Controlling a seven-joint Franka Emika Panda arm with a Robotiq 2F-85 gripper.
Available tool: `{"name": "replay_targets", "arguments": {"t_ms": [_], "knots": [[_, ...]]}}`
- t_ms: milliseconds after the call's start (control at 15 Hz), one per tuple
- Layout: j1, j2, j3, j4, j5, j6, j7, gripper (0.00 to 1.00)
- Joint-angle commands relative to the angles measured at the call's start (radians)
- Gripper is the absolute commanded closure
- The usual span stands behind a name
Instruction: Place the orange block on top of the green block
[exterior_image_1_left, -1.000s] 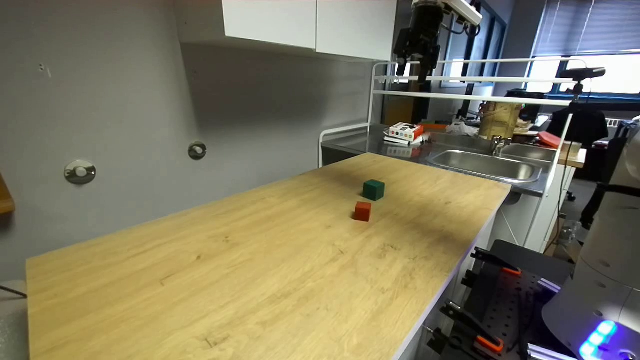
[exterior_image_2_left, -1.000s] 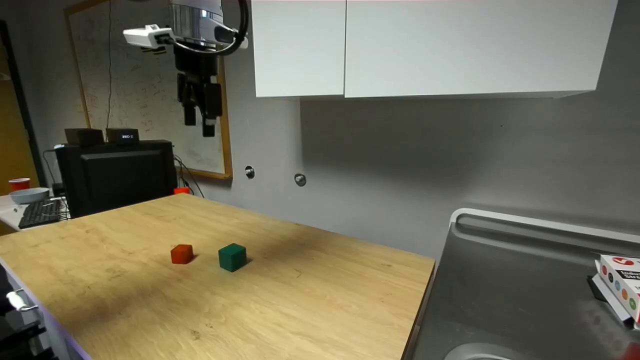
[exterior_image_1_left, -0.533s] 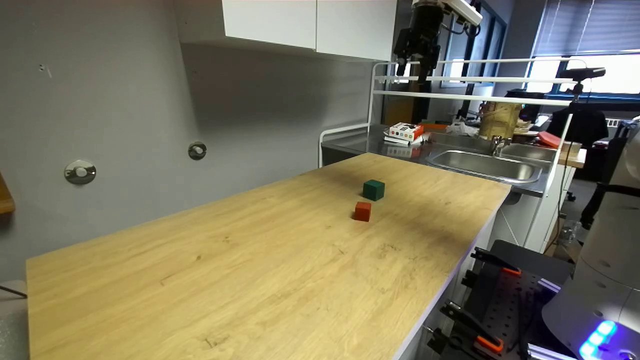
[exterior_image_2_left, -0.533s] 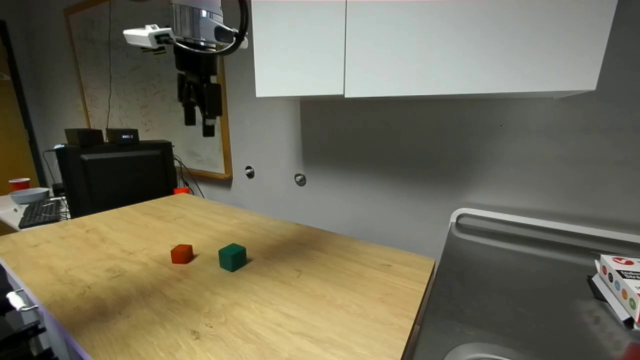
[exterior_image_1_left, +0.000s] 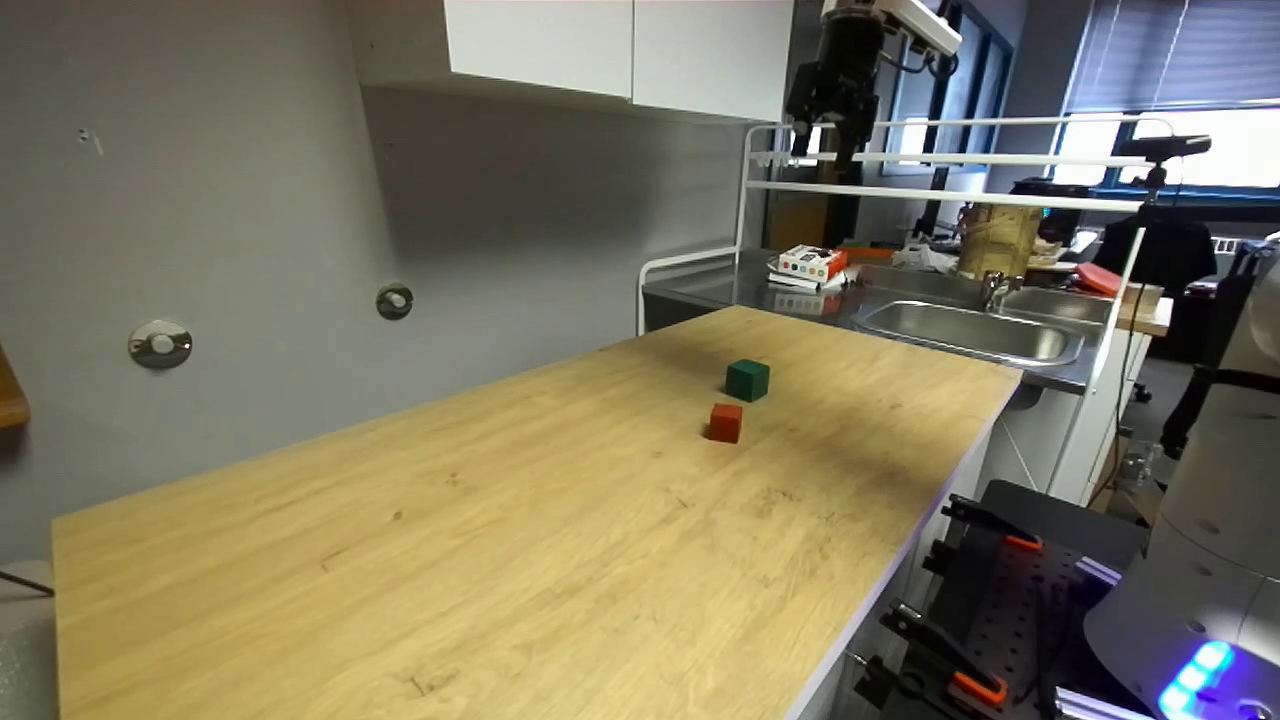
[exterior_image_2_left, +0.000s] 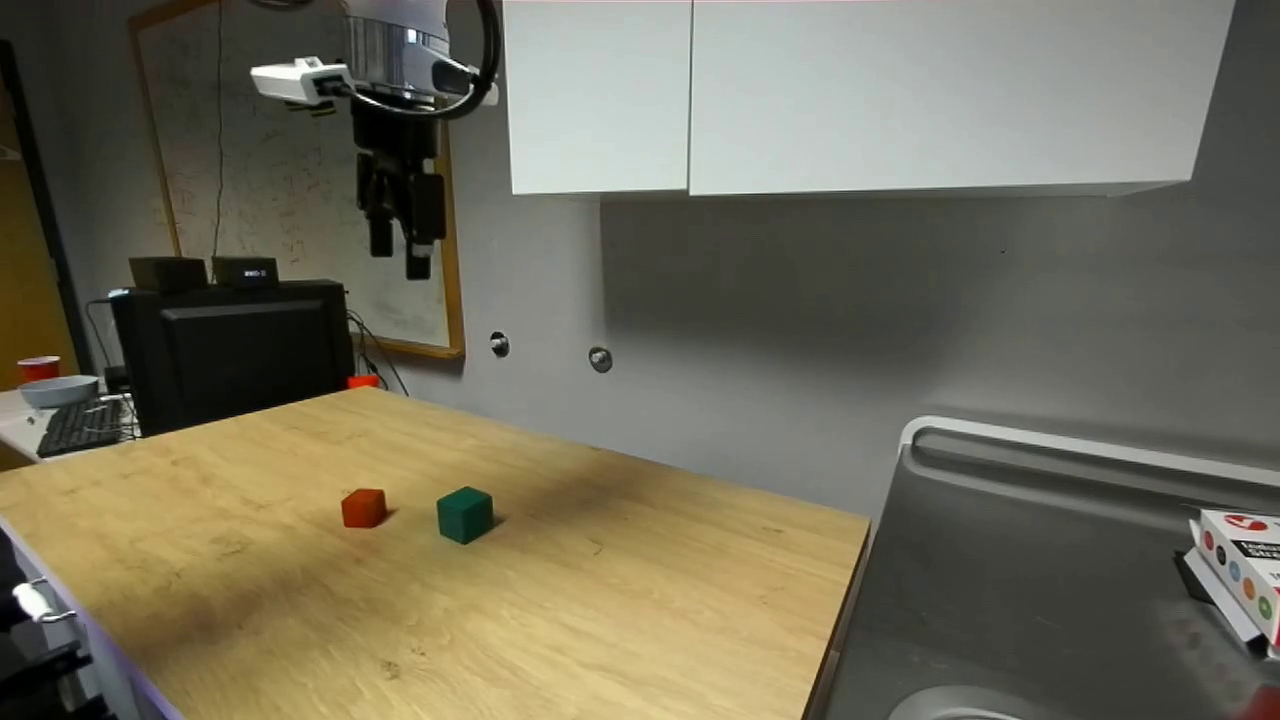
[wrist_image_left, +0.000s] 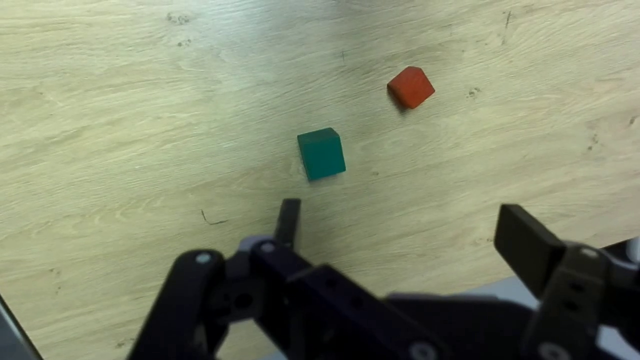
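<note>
The orange block is a small reddish-orange cube on the wooden table; it also shows in an exterior view and at the upper right of the wrist view. The green block is a dark green cube, apart from the orange one, seen too in an exterior view and near the centre of the wrist view. My gripper hangs high above the table, fingers down, open and empty. In the wrist view its fingers are spread wide, with bare table between them.
The wooden table carries both blocks. White cabinets hang on the wall above. A metal sink and a small box lie beyond the table's end. A white rail stands there too.
My gripper has moved down very slightly in the last half second, after holding still. It stays open. Both blocks have not moved.
</note>
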Motion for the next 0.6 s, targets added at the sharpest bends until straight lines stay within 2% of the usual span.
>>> {"name": "replay_targets", "arguments": {"t_ms": [0, 533], "knots": [[-0.014, 0.016, 0.023, 0.015, 0.008, -0.005, 0.008, 0.00], [0.005, 0.178, 0.088, 0.026, 0.032, 0.037, 0.133, 0.00]]}}
